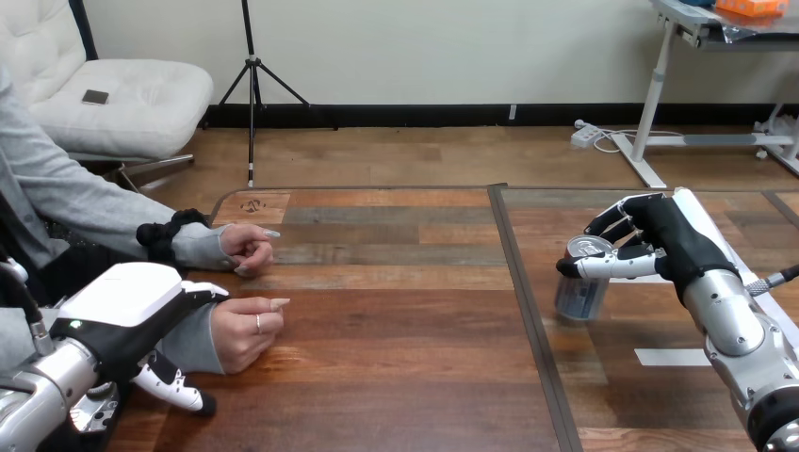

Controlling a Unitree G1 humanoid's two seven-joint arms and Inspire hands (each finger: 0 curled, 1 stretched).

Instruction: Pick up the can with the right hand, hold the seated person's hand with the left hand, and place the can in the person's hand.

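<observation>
Closest to me, my left hand point(122, 311) sits at the table's point(396, 377) left edge, its white back up, lying over the wrist of the person's nearer hand point(247, 330), a loose fist resting on the wood. My hand is open and does not grip that wrist.

Further out on the right is the can point(581, 294): upright, with a silver top and a pale bluish-grey body. My right hand point(674, 240) is clamped on it near the rim, thumb across the front and fingers curled behind. I cannot tell if its base touches the table. The right forearm reaches in diagonally from the lower right.

Farthest on the left, the person's farther hand point(250, 247) rests curled on the table.
</observation>
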